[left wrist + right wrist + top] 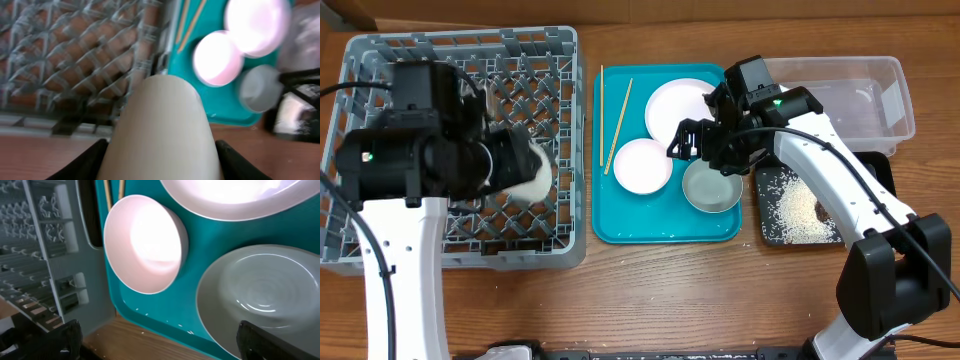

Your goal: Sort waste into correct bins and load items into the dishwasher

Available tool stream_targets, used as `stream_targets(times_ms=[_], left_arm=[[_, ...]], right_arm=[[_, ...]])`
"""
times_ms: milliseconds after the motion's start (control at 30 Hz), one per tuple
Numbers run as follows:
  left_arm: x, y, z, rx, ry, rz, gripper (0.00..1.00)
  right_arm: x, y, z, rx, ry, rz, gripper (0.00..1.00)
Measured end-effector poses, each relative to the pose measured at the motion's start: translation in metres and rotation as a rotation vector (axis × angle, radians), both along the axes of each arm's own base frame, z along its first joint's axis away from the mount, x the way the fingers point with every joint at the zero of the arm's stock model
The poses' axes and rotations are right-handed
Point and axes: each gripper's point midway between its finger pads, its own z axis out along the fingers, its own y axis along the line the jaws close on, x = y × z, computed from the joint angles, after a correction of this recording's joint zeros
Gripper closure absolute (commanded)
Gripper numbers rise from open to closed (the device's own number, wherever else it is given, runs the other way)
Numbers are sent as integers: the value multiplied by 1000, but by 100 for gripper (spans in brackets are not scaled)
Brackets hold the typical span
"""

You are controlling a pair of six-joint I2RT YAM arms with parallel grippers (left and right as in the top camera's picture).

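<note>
Logged left pincer (525,165) clamped on the small white cup (534,172), over the grey rack (380,60), toward its right side. In the left wrist view, saw cup filling the gap between both fingers (91,159), long axis running straight out from the wrist toward the teal tray (620,225); could not tell mouth end from base. Judged the step as setting the cup into the rack: lattice floor directly below, so a lowering and a release, perhaps a tilt first. Could not tell height above that floor. Found right pincer (705,148) spread wide and empty, hovering just over the blue-grey bowl (713,188), at its upper rim; clearly the nearer arm for that bowl. Also on the tray: pink bowl (642,166), plate (678,105), two chopsticks (618,128) lying lengthwise by the left edge. Further right on the table (670,290): black tray (770,235) with rice (795,205) scattered in it, clear tub (840,100) behind. Possible risk: cup catching on the lattice and tipping.
</note>
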Motion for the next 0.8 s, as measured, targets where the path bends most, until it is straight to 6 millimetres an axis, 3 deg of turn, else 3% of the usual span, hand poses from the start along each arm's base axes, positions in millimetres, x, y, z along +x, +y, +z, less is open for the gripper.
stream_targets(times_ms=[200, 433, 733, 800], left_arm=[[-8, 10, -49, 60, 131, 15, 69], [2, 5, -122, 59, 182, -3, 69], [-9, -6, -172, 130, 320, -73, 66], [-10, -4, -183, 145, 365, -75, 60]], right_arm=[[-1, -3, -2, -18, 4, -5, 0], [-2, -5, -3, -28, 9, -7, 0], [-3, -5, -4, -32, 13, -8, 0], [-3, -6, -4, -33, 16, -8, 0]])
